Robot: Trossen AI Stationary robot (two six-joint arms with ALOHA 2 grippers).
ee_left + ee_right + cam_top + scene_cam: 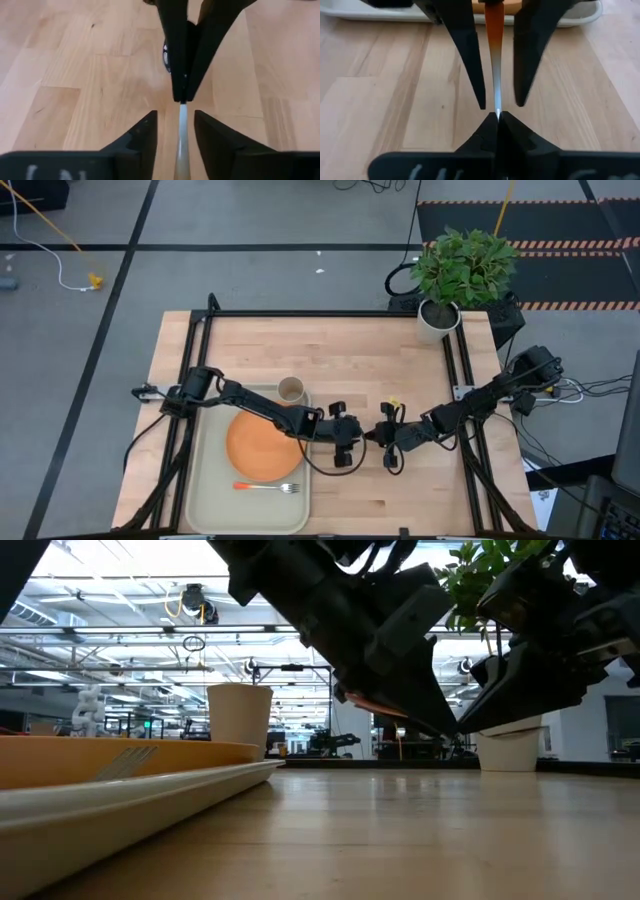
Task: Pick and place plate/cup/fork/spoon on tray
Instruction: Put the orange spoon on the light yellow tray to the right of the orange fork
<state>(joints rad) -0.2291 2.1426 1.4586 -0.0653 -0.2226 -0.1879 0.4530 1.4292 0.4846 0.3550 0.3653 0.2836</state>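
Observation:
The orange plate [262,448] lies on the pale tray [205,480]. The fork [268,487] lies on the tray near its front. The tan cup [291,390] stands upright at the tray's far right corner. Right of the tray, the two grippers meet tip to tip above the bare wood. My right gripper [497,116] is shut on the spoon [495,40]. My left gripper [175,114] is open. Its fingers stand on either side of the spoon's orange handle with a gap showing on both sides. My right gripper pinches the spoon's silver metal end [498,102] between its two fingertips. The fingers come slanting down from the table's right side and lie along the spoon. The spoon is clear of the table, seen edge-on, its orange handle [385,705] pointing toward the table's left.
A white plant pot [437,320] with a leafy plant stands at the table's far right corner. Black frame rails [330,313] run along the far edge and down both sides. Bare wood [400,500] lies under and in front of the grippers.

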